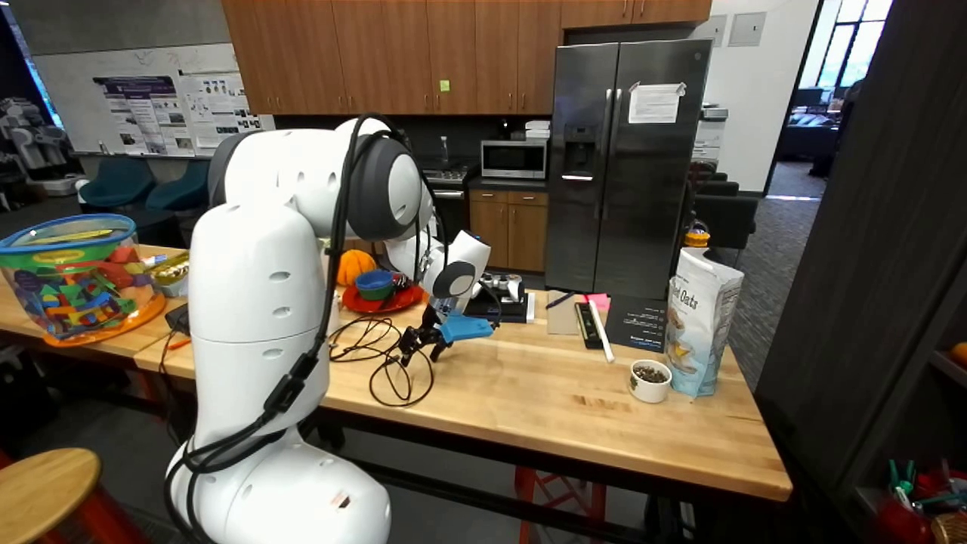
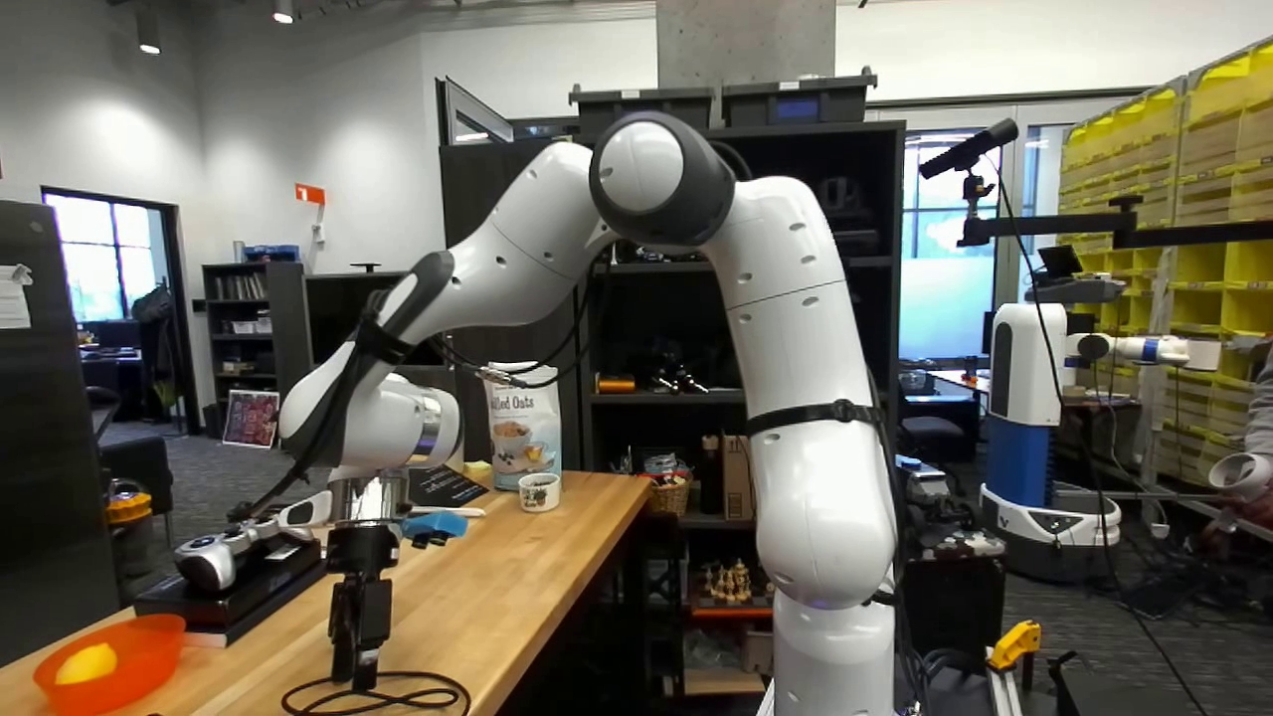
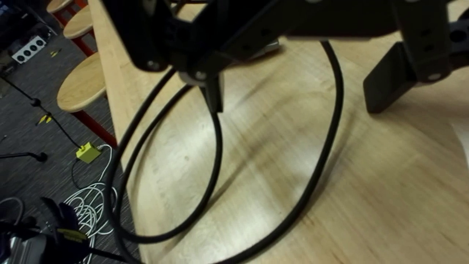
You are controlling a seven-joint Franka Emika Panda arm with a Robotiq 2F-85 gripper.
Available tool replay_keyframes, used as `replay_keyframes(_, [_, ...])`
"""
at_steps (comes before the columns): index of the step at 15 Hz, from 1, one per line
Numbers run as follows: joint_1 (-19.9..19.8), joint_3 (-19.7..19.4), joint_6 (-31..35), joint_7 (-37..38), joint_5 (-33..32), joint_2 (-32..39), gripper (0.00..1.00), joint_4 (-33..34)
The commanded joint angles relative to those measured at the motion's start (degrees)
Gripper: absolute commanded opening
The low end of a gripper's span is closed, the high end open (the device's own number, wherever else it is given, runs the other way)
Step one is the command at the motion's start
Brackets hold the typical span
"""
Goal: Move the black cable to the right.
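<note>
The black cable (image 1: 401,406) lies in loose loops on the wooden table, and a loop also shows in an exterior view (image 2: 413,675). In the wrist view the cable (image 3: 339,91) makes large curves. My gripper (image 3: 298,106) is open, with its fingers low over the table. One stretch of cable runs between the fingers, nearer the right finger (image 3: 388,82). Another stretch passes behind or against the left fingertip (image 3: 216,99); I cannot tell if they touch. The gripper also shows in both exterior views (image 1: 420,358) (image 2: 353,679), pointing down at the cable loop.
A blue object (image 1: 464,327) is fixed to my wrist, above the fingers. A game controller sits on a black box (image 2: 254,587). A red plate (image 1: 404,298) with bowls stands behind. A white cup (image 1: 650,380), an oats bag (image 1: 702,325) and a dark card (image 1: 636,321) are farther along.
</note>
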Motion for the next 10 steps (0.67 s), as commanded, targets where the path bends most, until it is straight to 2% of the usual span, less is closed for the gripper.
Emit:
replay_keyframes(1, [-1.13,0.17,-2.94,0.54,0.18,0.50,0.65,0.95])
replay_keyframes(9, [-1.19,0.11,-4.91,1.30,-0.32,0.55,0.02,0.84])
replay_keyframes(10, [-1.09,0.15,-4.83,1.41,-0.47,0.56,0.00,0.73])
